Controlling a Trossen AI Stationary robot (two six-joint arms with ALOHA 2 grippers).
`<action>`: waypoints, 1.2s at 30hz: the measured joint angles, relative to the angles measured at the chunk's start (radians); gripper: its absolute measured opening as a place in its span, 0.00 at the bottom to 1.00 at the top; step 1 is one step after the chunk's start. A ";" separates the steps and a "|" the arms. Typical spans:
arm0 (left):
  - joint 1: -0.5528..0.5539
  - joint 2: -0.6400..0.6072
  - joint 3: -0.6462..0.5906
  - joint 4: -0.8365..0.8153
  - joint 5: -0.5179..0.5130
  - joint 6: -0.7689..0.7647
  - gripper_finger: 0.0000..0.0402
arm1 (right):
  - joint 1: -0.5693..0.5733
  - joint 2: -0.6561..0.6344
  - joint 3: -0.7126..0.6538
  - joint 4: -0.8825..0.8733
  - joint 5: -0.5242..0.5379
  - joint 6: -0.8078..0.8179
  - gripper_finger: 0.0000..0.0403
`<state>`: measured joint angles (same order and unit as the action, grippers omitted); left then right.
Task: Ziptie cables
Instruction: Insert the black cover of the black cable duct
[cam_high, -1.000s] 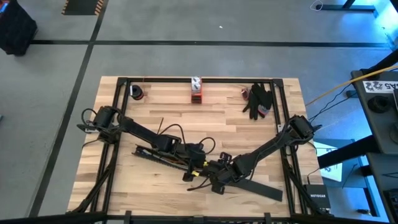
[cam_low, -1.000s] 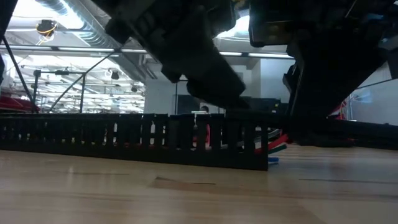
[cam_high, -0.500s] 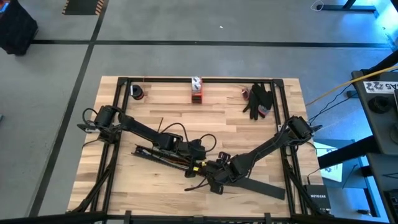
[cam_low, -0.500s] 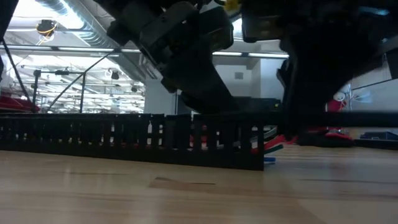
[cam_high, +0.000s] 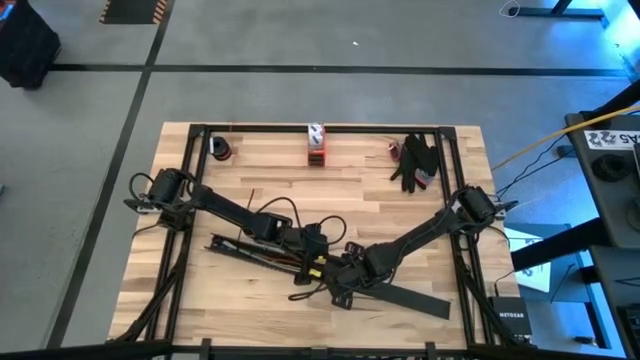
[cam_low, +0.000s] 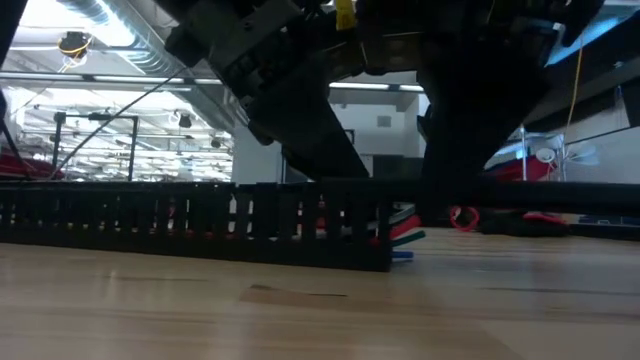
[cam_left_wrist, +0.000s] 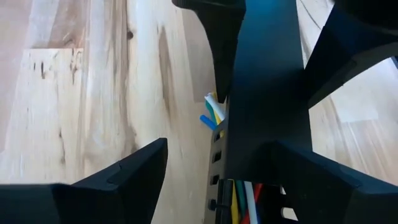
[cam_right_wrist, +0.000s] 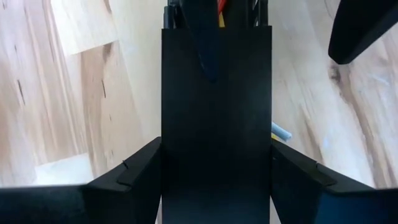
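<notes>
The wooden surface (cam_high: 250, 160) carries everything, with a black frame (cam_high: 320, 129) running round its edges. Both dark arms reach in toward its middle front. A long black slotted bar (cam_high: 255, 252) lies slanted under the left arm, and a flat black cover strip (cam_high: 410, 298) runs out from under the right arm. The right claw (cam_right_wrist: 216, 155) stands spread, one finger on each side of the cover strip. The left claw (cam_left_wrist: 217, 158) is also spread wide, straddling the slotted bar. The cables (cam_left_wrist: 239, 202) lie inside the slotted bar, their coloured ends (cam_low: 403, 232) poking out of its end between the two claws. Dark gloves (cam_high: 415, 163) and a small red-and-white object (cam_high: 316, 143) rest at the far edge.
</notes>
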<state>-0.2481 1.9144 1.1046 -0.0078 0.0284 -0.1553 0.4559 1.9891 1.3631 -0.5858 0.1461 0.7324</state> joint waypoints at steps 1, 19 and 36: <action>0.000 -0.016 0.000 -0.003 0.001 0.006 0.70 | 0.003 0.000 0.000 -0.001 0.002 0.001 0.57; -0.059 -0.153 -0.140 -0.064 0.009 0.043 0.70 | 0.001 0.001 0.003 -0.004 -0.001 -0.005 0.57; -0.060 -0.093 -0.234 0.217 0.026 -0.030 0.58 | 0.003 0.001 -0.001 0.032 -0.010 -0.056 0.57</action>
<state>-0.3080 1.8217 0.8703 0.2091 0.0543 -0.1851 0.4587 1.9903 1.3619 -0.5536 0.1360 0.6765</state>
